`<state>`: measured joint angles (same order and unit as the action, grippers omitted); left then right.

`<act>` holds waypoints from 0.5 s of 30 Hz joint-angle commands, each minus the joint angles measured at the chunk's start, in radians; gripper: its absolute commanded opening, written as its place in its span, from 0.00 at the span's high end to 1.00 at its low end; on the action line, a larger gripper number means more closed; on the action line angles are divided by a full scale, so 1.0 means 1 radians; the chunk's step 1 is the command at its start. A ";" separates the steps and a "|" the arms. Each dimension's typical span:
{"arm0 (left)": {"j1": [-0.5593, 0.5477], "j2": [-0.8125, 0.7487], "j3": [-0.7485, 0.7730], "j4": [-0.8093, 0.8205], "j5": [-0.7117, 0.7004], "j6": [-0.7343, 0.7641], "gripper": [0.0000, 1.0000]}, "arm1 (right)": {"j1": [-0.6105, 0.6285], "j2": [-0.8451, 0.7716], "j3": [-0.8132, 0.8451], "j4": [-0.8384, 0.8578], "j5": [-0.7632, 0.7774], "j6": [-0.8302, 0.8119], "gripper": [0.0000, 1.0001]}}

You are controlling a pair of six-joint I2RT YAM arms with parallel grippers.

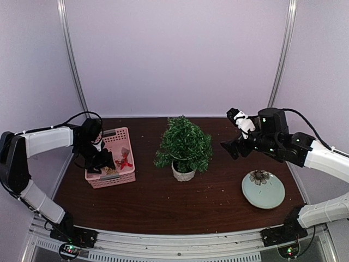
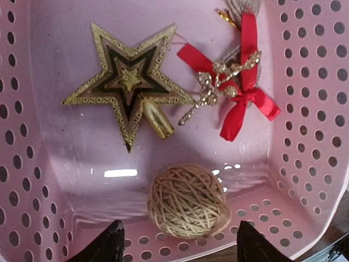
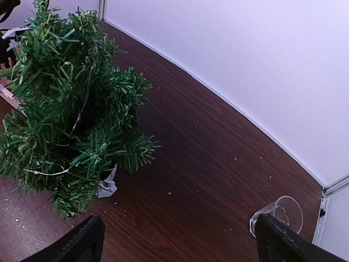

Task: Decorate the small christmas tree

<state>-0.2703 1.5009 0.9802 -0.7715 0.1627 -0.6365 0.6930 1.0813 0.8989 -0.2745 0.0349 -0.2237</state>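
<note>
Now the small christmas tree (image 1: 184,144) stands in the middle of the brown table (image 1: 163,202). It is up straight in its little white pot (image 1: 183,174). A thin wire runs through its green branches.

To the left of the tree sits a pink basket (image 1: 121,176) with holes in its sides. The left gripper (image 1: 101,159) is down inside it. Its two fingers (image 2: 113,244) are spread apart and nothing is between them. Just in front of the fingertips lies a ball of string (image 2: 188,201), and they do not touch it. Farther back in the basket lies a gold star (image 2: 128,82), flat on the floor of the basket. Beside it, on the right, is a red bow (image 2: 240,93) with a bit of gold sparkle on it.

The right gripper (image 1: 232,148) hangs in the air to the right of the tree, near it but not touching. Its fingers (image 3: 73,244) are spread wide and hold nothing. A pale green plate (image 1: 263,189) with a flower on it lies on the near right part of the table. A small clear cup (image 3: 279,214) stands upright by the far wall (image 3: 245,65).
</note>
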 commanded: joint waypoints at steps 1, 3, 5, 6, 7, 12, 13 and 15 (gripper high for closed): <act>-0.004 0.022 -0.015 0.004 0.045 0.046 0.29 | -0.009 -0.008 0.018 -0.001 -0.008 0.032 0.01; -0.004 0.060 -0.009 0.019 0.054 0.046 0.31 | -0.010 -0.001 0.023 0.003 -0.018 0.033 0.01; -0.004 0.091 -0.006 0.047 0.064 0.044 0.32 | -0.009 0.006 0.032 0.001 -0.025 0.031 0.01; -0.004 0.109 -0.001 0.057 0.069 0.044 0.33 | -0.009 0.008 0.037 0.001 -0.027 0.029 0.01; -0.004 0.126 0.004 0.064 0.079 0.042 0.33 | -0.009 0.012 0.041 0.002 -0.030 0.027 0.00; -0.004 0.190 0.024 0.087 0.099 0.031 0.36 | -0.009 0.020 0.056 -0.002 -0.032 0.021 0.00; -0.004 0.196 0.028 0.087 0.097 0.027 0.37 | -0.009 0.021 0.059 -0.001 -0.032 0.020 0.01; -0.004 0.205 0.035 0.089 0.096 0.016 0.42 | -0.009 0.026 0.067 0.000 -0.033 0.020 0.00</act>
<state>-0.2703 1.6901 0.9768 -0.7212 0.2417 -0.6117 0.6891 1.0981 0.9268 -0.2806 0.0151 -0.2096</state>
